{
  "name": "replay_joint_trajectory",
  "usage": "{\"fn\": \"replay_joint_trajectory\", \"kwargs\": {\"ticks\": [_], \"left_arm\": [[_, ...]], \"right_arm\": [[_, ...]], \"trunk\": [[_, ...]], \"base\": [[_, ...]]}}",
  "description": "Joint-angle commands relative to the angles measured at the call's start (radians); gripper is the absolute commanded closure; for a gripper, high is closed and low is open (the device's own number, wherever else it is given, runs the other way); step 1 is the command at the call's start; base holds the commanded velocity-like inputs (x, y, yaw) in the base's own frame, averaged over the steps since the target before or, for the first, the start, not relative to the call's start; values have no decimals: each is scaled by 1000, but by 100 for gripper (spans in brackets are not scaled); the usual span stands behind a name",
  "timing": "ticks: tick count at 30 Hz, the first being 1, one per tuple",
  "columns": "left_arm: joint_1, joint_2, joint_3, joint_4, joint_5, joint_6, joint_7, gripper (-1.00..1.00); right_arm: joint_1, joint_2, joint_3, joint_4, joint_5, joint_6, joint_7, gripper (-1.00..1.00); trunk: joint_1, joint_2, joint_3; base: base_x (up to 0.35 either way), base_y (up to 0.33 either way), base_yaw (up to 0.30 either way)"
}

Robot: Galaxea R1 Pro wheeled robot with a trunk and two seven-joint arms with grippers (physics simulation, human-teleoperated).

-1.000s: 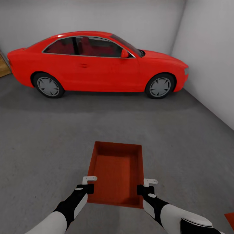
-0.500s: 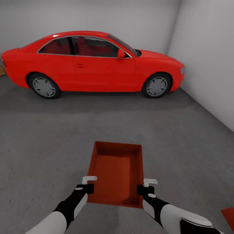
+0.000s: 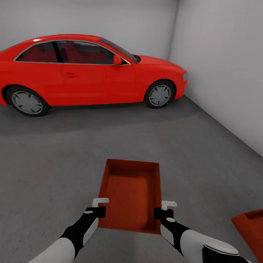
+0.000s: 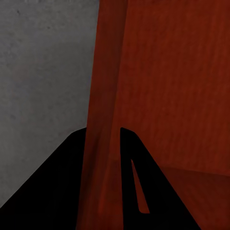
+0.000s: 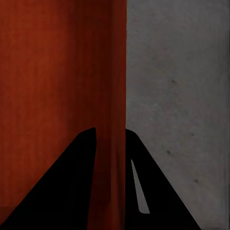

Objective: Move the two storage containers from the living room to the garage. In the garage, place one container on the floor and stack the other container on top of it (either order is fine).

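Orange-red bin (image 3: 132,195): I carry it level, left gripper (image 3: 98,206) and right gripper (image 3: 165,210) pinching opposite walls, for stacking on second bin (image 3: 252,226).

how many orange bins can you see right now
2. One bin is held between the left gripper and right gripper, each clamped on a side wall. The second bin lies on the floor at the robot's right, cut off by the picture's edge.
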State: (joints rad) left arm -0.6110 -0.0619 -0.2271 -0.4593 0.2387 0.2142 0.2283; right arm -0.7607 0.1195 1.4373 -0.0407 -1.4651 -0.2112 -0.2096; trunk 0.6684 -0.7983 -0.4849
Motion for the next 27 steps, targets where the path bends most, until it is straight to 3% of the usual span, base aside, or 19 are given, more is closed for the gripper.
{"fn": "replay_joint_trajectory", "kwargs": {"ticks": [1,27], "left_arm": [[-1,40,12,-44,-4,-12,14,100],[-1,39,11,-44,-4,-12,14,100]], "right_arm": [[0,-1,25,19,-14,0,-2,100],[0,-1,25,19,-14,0,-2,100]], "trunk": [[0,-1,-1],[0,-1,-1]], "base": [[0,0,-276],[0,0,-264]]}}
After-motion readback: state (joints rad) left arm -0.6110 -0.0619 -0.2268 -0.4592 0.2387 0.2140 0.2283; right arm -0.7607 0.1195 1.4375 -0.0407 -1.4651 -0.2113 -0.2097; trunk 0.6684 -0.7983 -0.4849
